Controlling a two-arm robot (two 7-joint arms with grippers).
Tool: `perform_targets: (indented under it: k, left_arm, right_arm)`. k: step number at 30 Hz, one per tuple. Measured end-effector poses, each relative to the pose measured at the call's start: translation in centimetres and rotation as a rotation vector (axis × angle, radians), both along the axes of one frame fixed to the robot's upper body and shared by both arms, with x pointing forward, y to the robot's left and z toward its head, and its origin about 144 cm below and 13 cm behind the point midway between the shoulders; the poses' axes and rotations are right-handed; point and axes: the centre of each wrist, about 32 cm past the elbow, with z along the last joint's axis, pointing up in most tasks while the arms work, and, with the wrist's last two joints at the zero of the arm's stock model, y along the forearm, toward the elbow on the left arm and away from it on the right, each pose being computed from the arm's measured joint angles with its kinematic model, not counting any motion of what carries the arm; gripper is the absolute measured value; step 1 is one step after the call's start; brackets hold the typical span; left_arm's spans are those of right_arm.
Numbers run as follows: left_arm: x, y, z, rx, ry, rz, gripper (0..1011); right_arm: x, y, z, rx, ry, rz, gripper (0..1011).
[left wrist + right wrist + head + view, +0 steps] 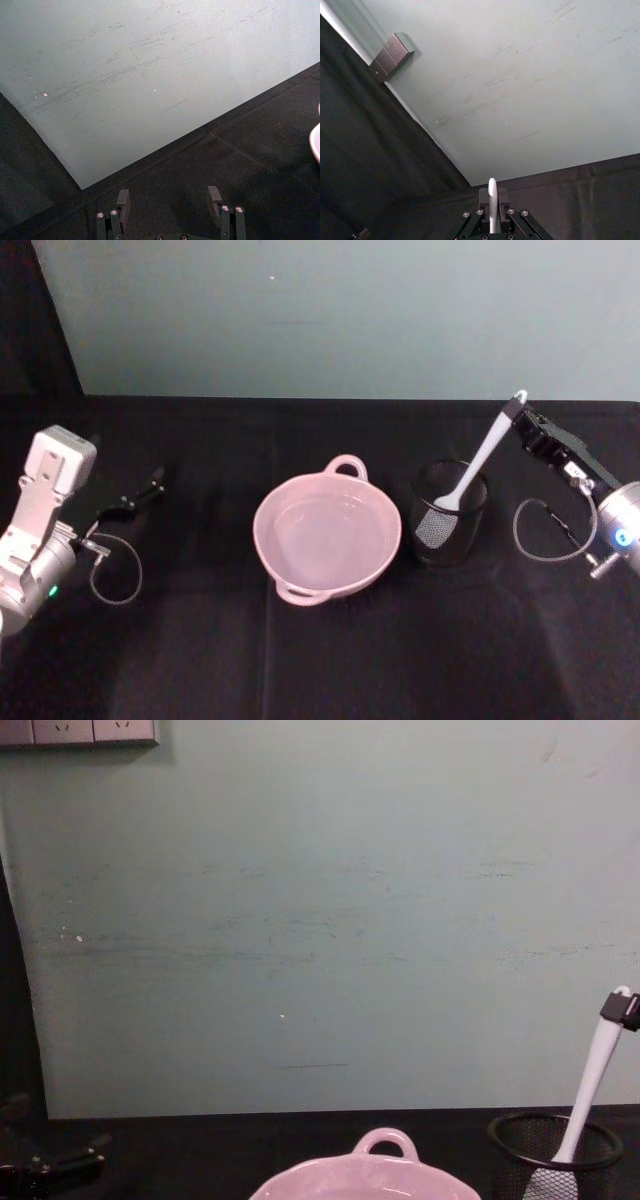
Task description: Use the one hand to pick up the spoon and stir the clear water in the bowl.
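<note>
R claw [524, 420] is clamped on the top of the spoon [478, 465] handle, near the counter [300, 660] right edge, toward the back. Grip sits right at the handle tip; R wrist cam shows the white tip [492, 192] poking out between the closed fingers. Prob held that high so the claw stays clear of the mesh cup [450, 514] rim on the way back in.

Spoon leans, blade end down inside the cup, handle tilted up and toward the R edge. Blade is back in the cup, so I'd say spoon is still gripped but about to be let go. Chest cam agrees: handle rises out of the cup at a slant, claw at the top.

Bowl [270, 540] sits mid-counter, just beside the cup on its L side, not touching afaict. Loop handles at back and front rim. Water [330, 530] inside, only faint glints on pink.

L claw [150, 483] parked near counter L edge, well apart from bowl, fingers apart per L wrist cam, holding nothing.

Next, imo: open the R claw and leave the spoon in the cup.
</note>
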Motion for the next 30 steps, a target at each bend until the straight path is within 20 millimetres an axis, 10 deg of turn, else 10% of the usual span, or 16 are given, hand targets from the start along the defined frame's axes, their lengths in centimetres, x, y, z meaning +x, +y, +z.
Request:
perform_targets:
  k: [15, 30]
  left_arm:
    - [0.0, 0.0, 0.0, 0.0, 0.0, 0.0, 1011]
    - [0.0, 0.0, 0.0, 0.0, 0.0, 0.0, 1011]
  right_arm:
    - [0.11, -0.16, -0.85, 0.022, -0.011, -0.025, 126]
    - [-0.22, -0.39, -0.86, 0.012, 0.005, -0.034, 595]
